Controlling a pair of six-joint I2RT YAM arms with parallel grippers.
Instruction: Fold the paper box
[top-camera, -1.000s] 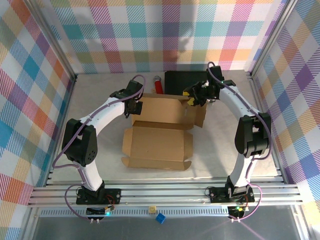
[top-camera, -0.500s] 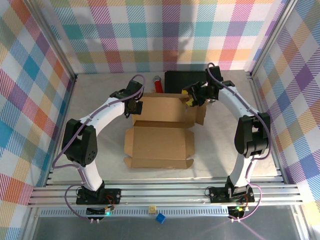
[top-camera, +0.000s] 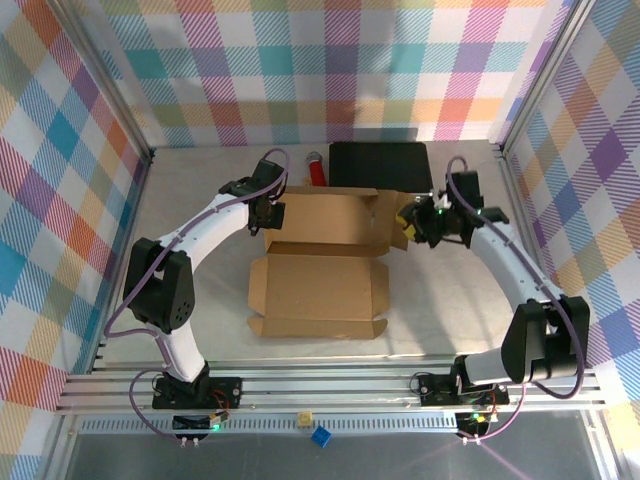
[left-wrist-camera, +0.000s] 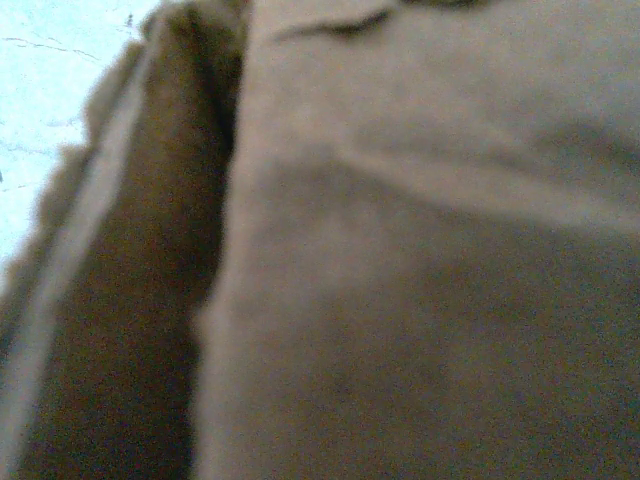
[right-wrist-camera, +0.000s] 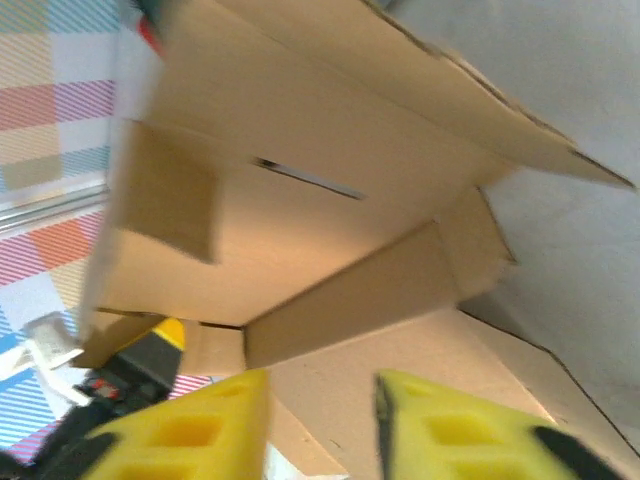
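Observation:
The brown paper box (top-camera: 315, 292) lies open in the middle of the table, its near panel flat and its rear panel (top-camera: 325, 218) raised. My left gripper (top-camera: 268, 212) sits at the rear panel's left end. In the left wrist view blurred cardboard (left-wrist-camera: 420, 260) lies right against the camera and hides the fingers. My right gripper (top-camera: 410, 226) hovers just off the box's right side flap, apart from it. In the right wrist view its yellow fingers (right-wrist-camera: 200, 430) stand open around nothing, facing the box's inside (right-wrist-camera: 330, 200).
A black hard case (top-camera: 378, 163) lies flat behind the box, close to the rear panel. A red cylinder (top-camera: 315, 170) lies to its left. Checkered walls enclose the table on three sides. An aluminium rail (top-camera: 330, 385) runs along the near edge.
My right gripper has left the rear right corner of the box and swung right and nearer. The right flap it held still stands upright. The left arm has not moved.

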